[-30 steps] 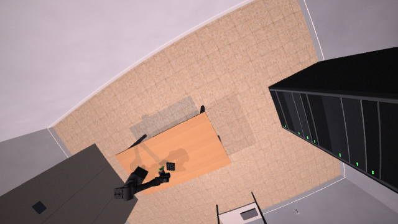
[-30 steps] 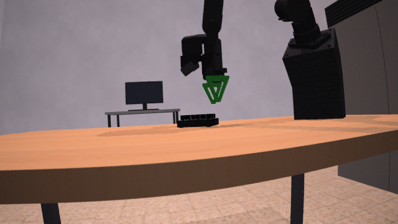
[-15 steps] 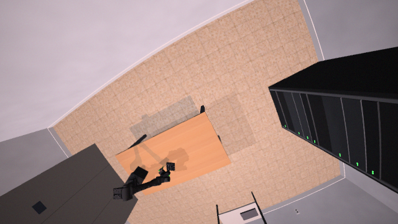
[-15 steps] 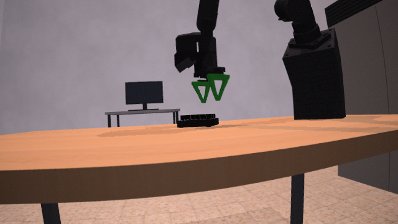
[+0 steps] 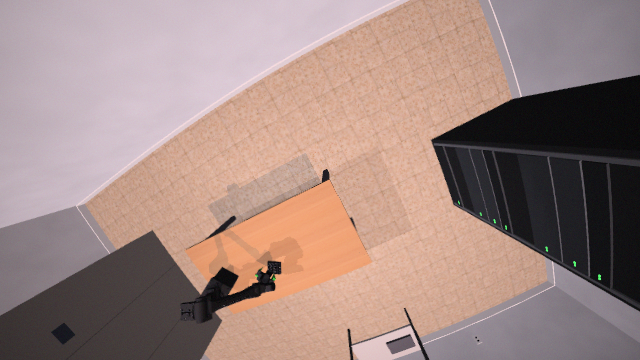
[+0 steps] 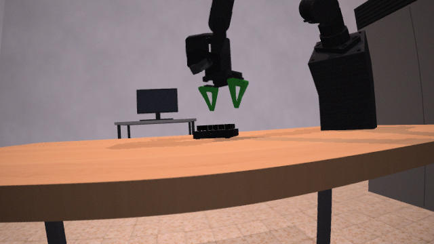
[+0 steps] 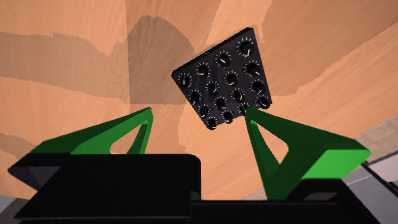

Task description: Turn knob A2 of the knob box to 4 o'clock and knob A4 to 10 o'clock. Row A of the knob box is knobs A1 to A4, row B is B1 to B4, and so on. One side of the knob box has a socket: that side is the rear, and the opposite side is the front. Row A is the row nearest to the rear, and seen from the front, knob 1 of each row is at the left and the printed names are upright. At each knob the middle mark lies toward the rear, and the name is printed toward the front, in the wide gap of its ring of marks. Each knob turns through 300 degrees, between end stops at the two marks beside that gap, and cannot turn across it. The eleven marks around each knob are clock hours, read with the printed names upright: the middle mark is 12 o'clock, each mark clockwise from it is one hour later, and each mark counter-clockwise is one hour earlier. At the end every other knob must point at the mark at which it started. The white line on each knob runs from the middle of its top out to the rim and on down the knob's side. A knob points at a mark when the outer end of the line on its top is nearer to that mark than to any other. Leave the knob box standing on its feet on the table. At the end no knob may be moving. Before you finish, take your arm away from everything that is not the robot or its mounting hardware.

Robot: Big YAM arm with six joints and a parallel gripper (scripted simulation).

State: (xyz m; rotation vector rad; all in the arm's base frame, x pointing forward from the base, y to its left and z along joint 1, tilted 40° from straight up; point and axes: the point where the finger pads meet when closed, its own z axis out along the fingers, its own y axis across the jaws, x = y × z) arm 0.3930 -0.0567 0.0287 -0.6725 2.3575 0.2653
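The black knob box [image 5: 274,267] [image 6: 215,131] [image 7: 223,77] stands on the wooden table [image 5: 310,225] [image 6: 169,159]. In the wrist view it lies turned at an angle, with several rows of small black knobs, each with a white line. The printed names are too small to read. My gripper [image 6: 224,108] [image 7: 199,112] [image 5: 265,275] with green fingers is open and empty. It hangs a good way above the box, with the box showing between and beyond the fingertips in the wrist view.
The arm's black base block [image 6: 342,81] [image 5: 225,276] stands on the table to the right in the exterior view. A grey cabinet [image 5: 90,305] is beside the table. A desk with a monitor [image 6: 156,102] stands far behind. A black server rack [image 5: 560,175] is across the room.
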